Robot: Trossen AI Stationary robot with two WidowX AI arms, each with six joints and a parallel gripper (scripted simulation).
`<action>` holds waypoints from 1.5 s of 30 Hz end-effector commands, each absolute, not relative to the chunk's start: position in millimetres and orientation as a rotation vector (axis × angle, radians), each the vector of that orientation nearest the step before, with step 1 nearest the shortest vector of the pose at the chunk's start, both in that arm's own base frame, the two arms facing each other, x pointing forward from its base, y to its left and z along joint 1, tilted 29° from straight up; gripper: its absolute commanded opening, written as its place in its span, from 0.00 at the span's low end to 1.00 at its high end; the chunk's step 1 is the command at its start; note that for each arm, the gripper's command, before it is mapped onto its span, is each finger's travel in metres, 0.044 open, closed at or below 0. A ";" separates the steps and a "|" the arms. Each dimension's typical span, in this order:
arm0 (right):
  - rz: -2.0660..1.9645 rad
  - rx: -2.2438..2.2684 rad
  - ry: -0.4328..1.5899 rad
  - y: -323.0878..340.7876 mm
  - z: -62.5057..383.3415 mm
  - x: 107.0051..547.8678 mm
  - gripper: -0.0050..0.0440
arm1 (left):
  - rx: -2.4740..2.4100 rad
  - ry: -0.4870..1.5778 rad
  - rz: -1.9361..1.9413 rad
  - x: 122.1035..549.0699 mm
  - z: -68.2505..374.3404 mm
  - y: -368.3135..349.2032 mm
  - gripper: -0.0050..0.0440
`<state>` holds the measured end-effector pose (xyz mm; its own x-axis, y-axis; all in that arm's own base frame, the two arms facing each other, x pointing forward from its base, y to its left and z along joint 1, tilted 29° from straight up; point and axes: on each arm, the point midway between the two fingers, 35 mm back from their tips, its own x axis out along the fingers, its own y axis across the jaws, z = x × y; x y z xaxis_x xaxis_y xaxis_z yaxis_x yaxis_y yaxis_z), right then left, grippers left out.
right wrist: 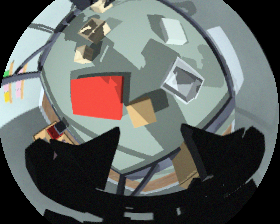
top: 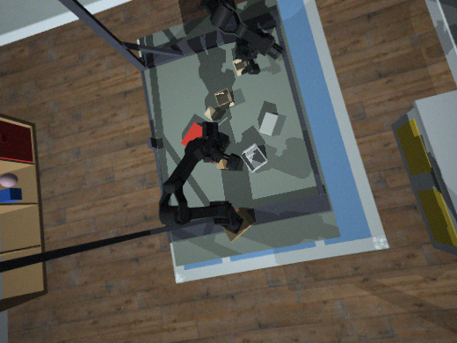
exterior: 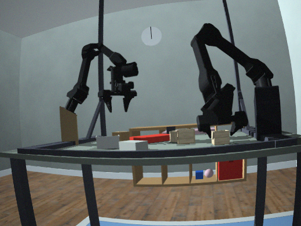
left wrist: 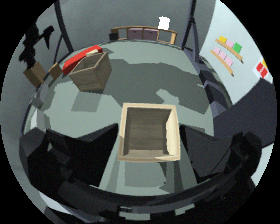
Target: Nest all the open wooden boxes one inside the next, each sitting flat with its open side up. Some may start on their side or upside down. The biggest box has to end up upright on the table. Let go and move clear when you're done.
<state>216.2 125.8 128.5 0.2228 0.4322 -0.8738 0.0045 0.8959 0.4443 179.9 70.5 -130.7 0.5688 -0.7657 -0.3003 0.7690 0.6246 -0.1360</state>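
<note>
A small wooden box [top: 239,66] [exterior: 220,137] [left wrist: 138,131] stands open side up on the table. My left gripper [exterior: 221,132] [left wrist: 150,128] is open, its fingers on either side of this box. Another wooden box [top: 223,97] [exterior: 186,136] [left wrist: 91,75] [right wrist: 93,29] stands open side up nearer the table's middle. A smaller wooden piece [top: 211,113] [right wrist: 83,53] lies close beside it; I cannot tell which way it opens. My right gripper [exterior: 118,111] [right wrist: 151,129] is open and empty, high above the table.
A red block [top: 192,134] [exterior: 149,138] [right wrist: 97,97] and a tan block [top: 222,164] [right wrist: 141,113] lie below the right arm. A grey open box [top: 255,158] [exterior: 107,142] [right wrist: 183,80] and a white block [top: 269,123] [exterior: 133,145] [right wrist: 174,31] stand near one long edge.
</note>
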 end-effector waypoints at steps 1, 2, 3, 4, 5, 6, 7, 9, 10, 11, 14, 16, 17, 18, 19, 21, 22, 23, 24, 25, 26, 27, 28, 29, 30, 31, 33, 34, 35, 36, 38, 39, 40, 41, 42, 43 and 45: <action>0.318 0.391 1.302 126.2 134.1 216.5 0.92 | 0.066 0.431 -0.888 181.7 -122.3 76.2 0.92; 0.318 0.391 1.302 126.2 134.1 216.5 0.92 | 0.082 0.441 -0.883 182.1 -122.5 77.5 0.92; 0.318 0.391 1.302 126.2 134.1 216.5 0.92 | 0.086 0.451 -0.881 182.1 -121.7 77.8 0.92; 0.318 0.391 1.302 126.2 134.1 216.5 0.92 | 0.088 0.454 -0.880 182.1 -121.4 77.9 0.92; 0.318 0.391 1.302 126.2 134.1 216.5 0.92 | 0.087 0.457 -0.881 181.8 -121.2 77.5 0.92; 0.318 0.391 1.302 126.2 134.1 216.5 0.92 | 0.092 0.467 -0.883 181.8 -120.2 77.7 0.92; 0.318 0.391 1.302 126.2 134.1 216.5 0.92 | 0.099 0.484 -0.885 181.7 -118.7 78.0 0.92; 0.318 0.391 1.302 126.2 134.1 216.5 0.92 | 0.124 0.538 -0.888 181.5 -113.8 79.0 0.92; 0.318 0.391 1.302 126.2 134.1 216.5 0.92 | 0.141 0.573 -0.887 181.4 -110.7 79.8 0.92; 0.318 0.391 1.302 126.2 134.1 216.5 0.92 | 0.156 0.603 -0.884 181.2 -108.1 80.6 0.92; 0.318 0.391 1.302 126.2 134.1 216.5 0.92 | 0.181 0.653 -0.874 181.0 -103.9 81.9 0.92; 0.318 0.391 1.302 126.2 134.1 216.5 0.92 | 0.183 0.661 -0.874 180.7 -103.3 81.7 0.92; 0.318 0.391 1.302 126.2 134.1 216.5 0.92 | 0.183 0.661 -0.874 180.7 -103.3 81.7 0.92; 0.318 0.391 1.302 126.2 134.1 216.5 0.92 | 0.183 0.661 -0.874 180.7 -103.3 81.7 0.92; 0.318 0.391 1.302 126.2 134.1 216.5 0.92 | 0.189 0.673 -0.875 180.6 -102.3 81.9 0.92; 0.318 0.391 1.302 126.2 134.1 216.5 0.92 | 0.211 0.723 -0.878 180.5 -98.0 82.9 0.92; 0.318 0.391 1.302 126.2 134.1 216.5 0.92 | 0.228 0.759 -0.876 180.3 -94.7 83.7 0.92; 0.318 0.391 1.302 126.2 134.1 216.5 0.92 | 0.246 0.795 -0.872 180.2 -91.5 84.6 0.92; 0.318 0.391 1.302 126.2 134.1 216.5 0.92 | 0.260 0.823 -0.868 180.0 -89.0 85.3 0.92; 0.318 0.391 1.302 126.2 134.1 216.5 0.92 | 0.271 0.843 -0.863 180.0 -87.1 85.8 0.92; 0.318 0.391 1.302 126.2 134.1 216.5 0.92 | 0.277 0.854 -0.860 179.9 -86.0 86.2 0.92; 0.318 0.391 1.302 126.2 134.1 216.5 0.92 | 0.279 0.858 -0.859 179.9 -85.7 86.3 0.92; 0.318 0.391 1.302 126.2 134.1 216.5 0.92 | 0.278 0.864 -0.861 179.4 -85.3 85.7 0.92; 0.318 0.391 1.302 126.2 134.1 216.5 0.92 | 0.285 0.879 -0.862 179.3 -84.0 86.0 0.92; 0.318 0.391 1.302 126.2 134.1 216.5 0.92 | 0.296 0.905 -0.862 179.2 -82.0 86.5 0.92; 0.318 0.391 1.302 126.2 134.1 216.5 0.92 | 0.311 0.941 -0.861 178.8 -78.9 87.0 0.92; 0.318 0.391 1.302 126.2 134.1 216.5 0.92 | 0.349 1.017 -0.851 178.5 -71.8 88.9 0.92; 0.318 0.391 1.302 126.2 134.1 216.5 0.92 | 0.349 1.017 -0.851 178.5 -71.8 88.9 0.92; 0.318 0.391 1.302 126.2 134.1 216.5 0.92 | 0.349 1.017 -0.851 178.5 -71.8 88.9 0.92; 0.318 0.391 1.302 126.2 134.1 216.5 0.92 | 0.362 1.041 -0.846 178.4 -69.4 89.5 0.92; 0.318 0.391 1.302 126.2 134.1 216.5 0.92 | 0.373 1.060 -0.840 178.3 -67.5 90.0 0.92; 0.318 0.391 1.302 126.2 134.1 216.5 0.92 | 0.373 1.060 -0.840 178.3 -67.5 90.0 0.92; 0.318 0.391 1.302 126.2 134.1 216.5 0.92 | 0.373 1.060 -0.840 178.3 -67.5 90.0 0.92; 0.318 0.391 1.302 126.2 134.1 216.5 0.92 | 0.373 1.060 -0.840 178.3 -67.5 90.0 0.92; 0.318 0.391 1.302 126.2 134.1 216.5 0.92 | 0.373 1.060 -0.840 178.3 -67.5 90.0 0.92; 0.318 0.391 1.302 126.2 134.1 216.5 0.92 | 0.374 1.054 -0.839 179.9 -68.2 91.9 0.92; 0.318 0.391 1.302 126.2 134.1 216.5 0.92 | 0.374 1.054 -0.839 179.9 -68.2 91.9 0.92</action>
<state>216.2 125.8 128.5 0.2228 0.4322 -0.8738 0.0045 0.8959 0.4443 177.8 88.6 -71.4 0.2296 -0.4436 -0.8663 0.7593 0.6385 -0.1257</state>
